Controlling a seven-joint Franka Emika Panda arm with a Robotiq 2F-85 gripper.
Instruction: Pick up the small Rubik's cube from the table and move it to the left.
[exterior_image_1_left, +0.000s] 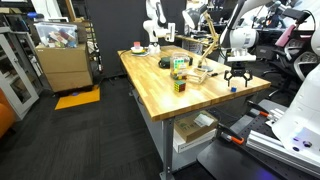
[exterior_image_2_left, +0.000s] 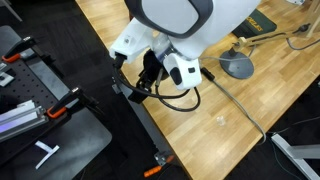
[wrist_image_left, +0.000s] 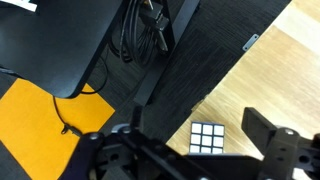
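Tool (wrist_image_left: 190, 135): fingers (wrist_image_left: 272, 140) spread wide apart with nothing clamped. It hangs straight over the small Rubik's cube, and an exterior view shows it pointing down (exterior_image_1_left: 238, 76).
Small Rubik's cube (wrist_image_left: 207, 138): lies flat on the counter, in the gap between the tool's fingers. Its top face is a grid of white squares. An exterior view shows it only as a blue speck (exterior_image_1_left: 234, 87). It appears clear of both fingers, though the wrist view is too coarse to be sure.
Counter (wrist_image_left: 275, 70): light wooden top. One edge runs just beside the small Rubik's cube, with dark floor past that edge.
Arm (exterior_image_2_left: 175, 20): white, rising above the small Rubik's cube.
Cables (wrist_image_left: 140, 35): black bundle off the counter, across the edge from the small Rubik's cube.
Yellow floor patch (wrist_image_left: 35, 115): off the counter, well apart from the small Rubik's cube.
Larger Rubik's cube (exterior_image_1_left: 180, 85): multicoloured, on the counter, well apart from the small Rubik's cube and further in from the edge.
Green object (exterior_image_1_left: 179, 66): on the counter, a little farther from the small Rubik's cube than the larger one. Its kind is unclear.
Bowl (exterior_image_1_left: 137, 47): at the counter's far end, remote from the small Rubik's cube.
Cardboard box (exterior_image_1_left: 62, 68): off the counter, the item farthest from the small Rubik's cube.
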